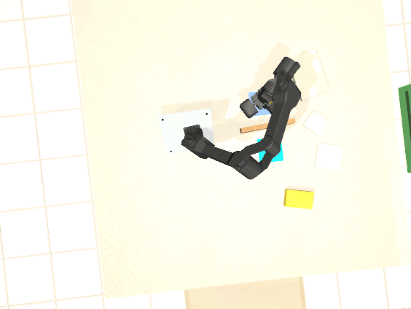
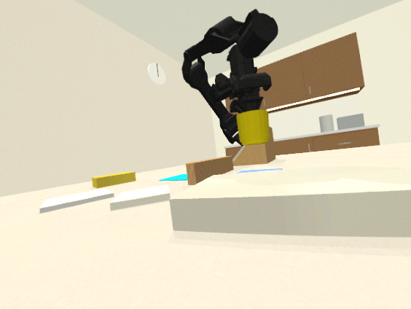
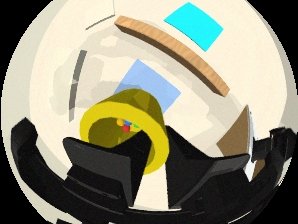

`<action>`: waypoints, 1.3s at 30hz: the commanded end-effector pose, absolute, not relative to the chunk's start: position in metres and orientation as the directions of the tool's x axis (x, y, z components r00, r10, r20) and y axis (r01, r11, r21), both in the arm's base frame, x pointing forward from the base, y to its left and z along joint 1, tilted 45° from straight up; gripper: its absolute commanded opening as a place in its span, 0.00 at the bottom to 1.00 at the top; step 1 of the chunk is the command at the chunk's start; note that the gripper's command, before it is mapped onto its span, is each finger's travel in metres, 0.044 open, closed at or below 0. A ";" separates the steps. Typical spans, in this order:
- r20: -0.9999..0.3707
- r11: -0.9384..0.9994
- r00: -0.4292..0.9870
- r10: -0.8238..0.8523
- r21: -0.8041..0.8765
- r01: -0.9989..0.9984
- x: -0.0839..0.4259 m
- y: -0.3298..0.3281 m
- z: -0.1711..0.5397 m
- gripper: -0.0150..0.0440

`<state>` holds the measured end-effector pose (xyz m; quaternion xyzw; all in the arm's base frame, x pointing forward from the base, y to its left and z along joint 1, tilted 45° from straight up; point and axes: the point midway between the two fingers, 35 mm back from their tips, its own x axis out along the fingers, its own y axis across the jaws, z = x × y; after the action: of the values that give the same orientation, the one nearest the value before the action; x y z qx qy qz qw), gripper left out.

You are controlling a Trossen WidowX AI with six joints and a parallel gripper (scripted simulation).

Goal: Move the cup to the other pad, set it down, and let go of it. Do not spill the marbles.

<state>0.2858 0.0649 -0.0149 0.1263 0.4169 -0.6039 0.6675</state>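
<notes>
The yellow cup (image 2: 253, 127) (image 3: 145, 102) hangs in the air above the blue pad (image 1: 263, 111) (image 2: 259, 170) (image 3: 150, 82). In the wrist view its mouth is seen at a slant, and several coloured marbles (image 3: 126, 128) lie inside. My gripper (image 2: 251, 108) (image 3: 158, 128) is shut on the cup's wall, one finger inside and one outside. In the top view the arm hides most of the cup. The cyan pad (image 1: 278, 157) (image 2: 176, 178) (image 3: 194, 25) has nothing on it in the wrist view; the arm covers part of it in the top view.
A wooden bar (image 1: 253, 127) (image 2: 211, 169) (image 3: 172, 52) stands between the two pads. A yellow block (image 1: 299, 199) (image 2: 114, 179) lies beyond the cyan pad. Two white tiles (image 1: 329, 157) (image 2: 140, 197) and a large pale block (image 1: 322, 87) (image 2: 291, 215) lie to the right in the top view.
</notes>
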 end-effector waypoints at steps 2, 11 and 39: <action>-0.716 0.234 -0.076 -0.694 -0.324 0.917 0.286 0.069 -0.011 0.25; -0.710 0.239 -0.076 -0.700 -0.334 0.912 0.286 0.066 -0.014 0.25; -0.714 0.234 -0.076 -0.696 -0.326 0.916 0.285 0.035 0.018 0.25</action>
<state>0.2860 0.0409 0.0114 0.1341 0.4165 -0.6052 0.6650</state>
